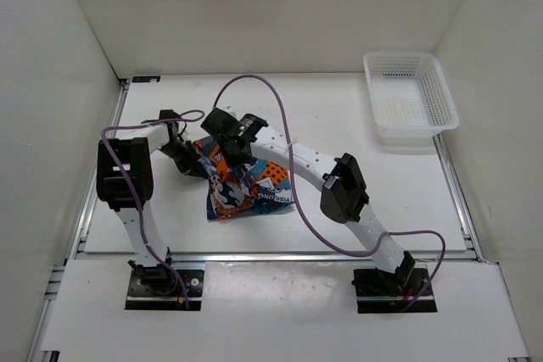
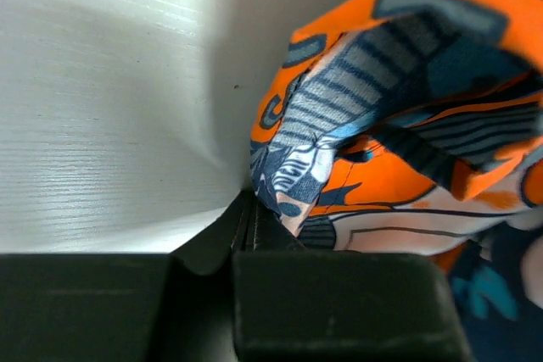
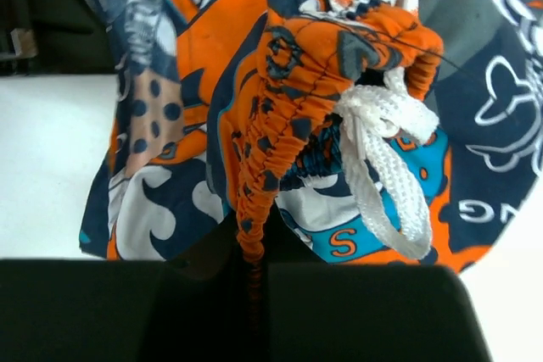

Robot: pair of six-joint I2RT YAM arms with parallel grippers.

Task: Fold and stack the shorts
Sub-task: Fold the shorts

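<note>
Left fingers pinch only a sliver of shorts (image 1: pixel 246 188), so a tug might slip them.

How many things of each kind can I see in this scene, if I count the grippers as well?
shorts: 1
white mesh basket: 1
grippers: 2, the left gripper and the right gripper, each shut on the shorts
Total: 4
</note>
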